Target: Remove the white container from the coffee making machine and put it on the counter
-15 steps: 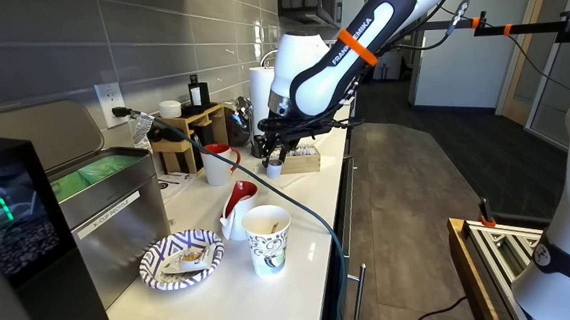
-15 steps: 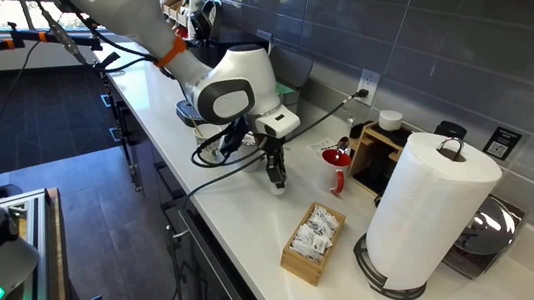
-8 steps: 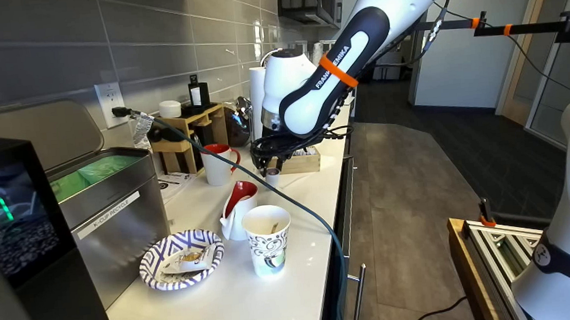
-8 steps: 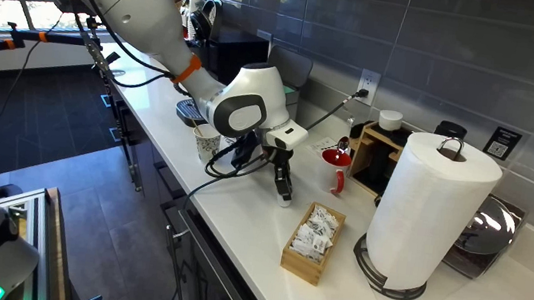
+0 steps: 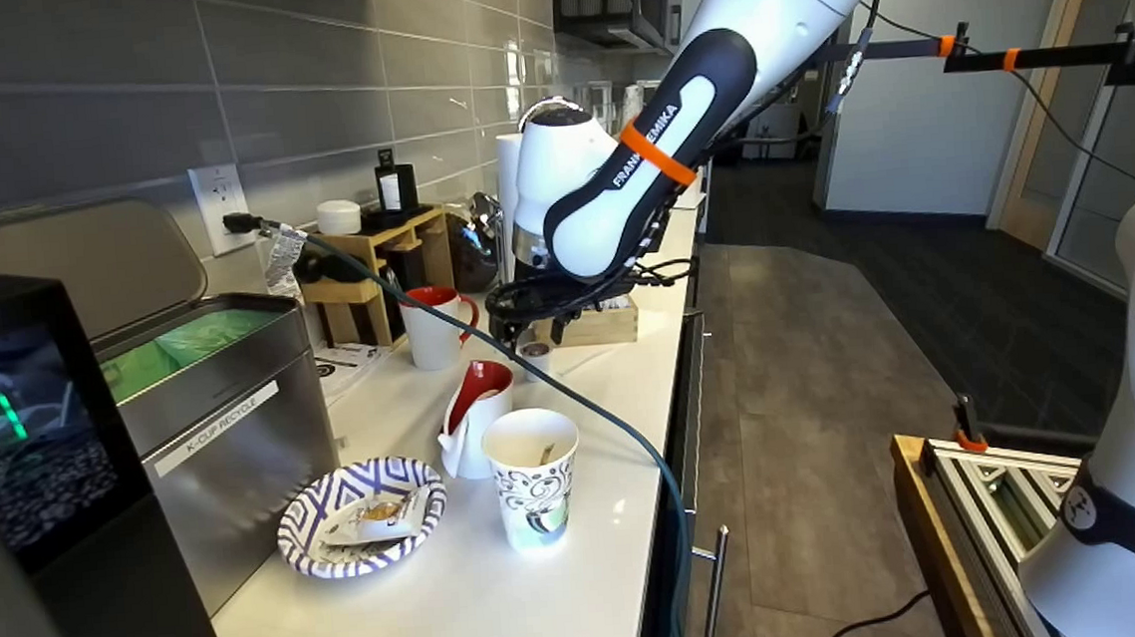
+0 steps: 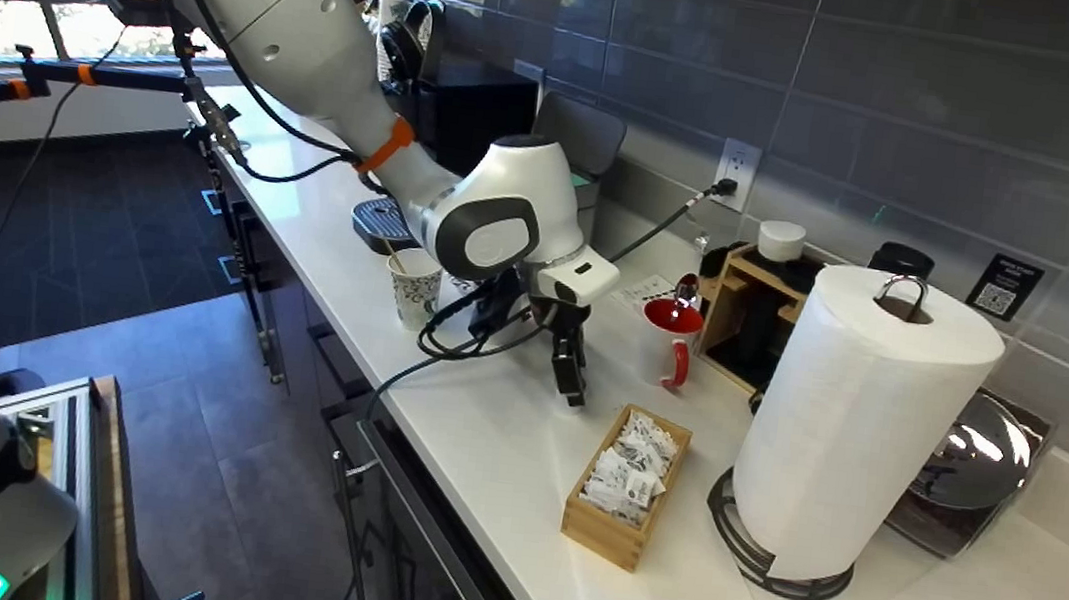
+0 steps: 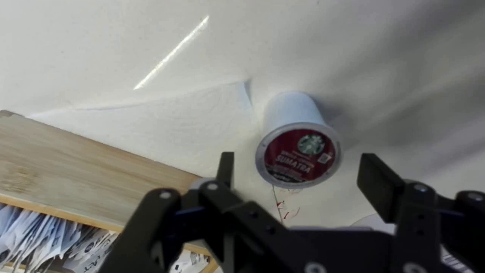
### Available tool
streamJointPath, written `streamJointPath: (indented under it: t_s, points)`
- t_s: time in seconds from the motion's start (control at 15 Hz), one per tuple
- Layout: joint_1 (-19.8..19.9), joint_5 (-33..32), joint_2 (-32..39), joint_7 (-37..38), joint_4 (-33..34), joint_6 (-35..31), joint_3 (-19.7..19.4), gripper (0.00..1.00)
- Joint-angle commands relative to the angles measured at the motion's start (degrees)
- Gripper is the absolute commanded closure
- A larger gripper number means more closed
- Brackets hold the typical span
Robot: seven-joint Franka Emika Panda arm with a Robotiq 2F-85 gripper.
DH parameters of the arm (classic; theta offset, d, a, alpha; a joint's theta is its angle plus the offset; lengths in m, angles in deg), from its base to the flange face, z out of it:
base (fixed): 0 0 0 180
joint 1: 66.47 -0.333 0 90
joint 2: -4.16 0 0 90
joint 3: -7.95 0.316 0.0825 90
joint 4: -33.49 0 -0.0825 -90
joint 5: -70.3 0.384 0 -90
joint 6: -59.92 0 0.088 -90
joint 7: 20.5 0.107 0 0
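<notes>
Leftward in the wrist view, a wooden box (image 7: 79, 163) of packets (image 7: 41, 233) sits on the desk (image 7: 87, 45), white paper (image 7: 189, 125) showing beside it; rightward, the white container (image 7: 297, 140) stands upright on the desk between the parted fingers (image 7: 379, 189) of the pincer (image 7: 296, 162), touching neither.

The gripper (image 6: 570, 397), in an exterior view, is pointing down toward the counter (image 6: 487, 456), near a wooden box (image 6: 596, 534) that is holding white packets (image 6: 626, 471). A paper towel roll (image 6: 857, 427) is standing upright on a black wire holder (image 6: 804, 588). A red-lined mug (image 6: 660, 350) is resting just beside a wooden organizer (image 6: 718, 327).
</notes>
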Motion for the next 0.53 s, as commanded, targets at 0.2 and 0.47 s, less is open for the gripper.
streamJointPath:
  t_s: [0.2,0.47]
  points:
    - [5.3,16.9,-10.0,-12.4,-5.4,2.5,8.2,0.0]
    - [13.0,25.4,-19.9,-30.7,-11.3,8.9,16.6,0.0]
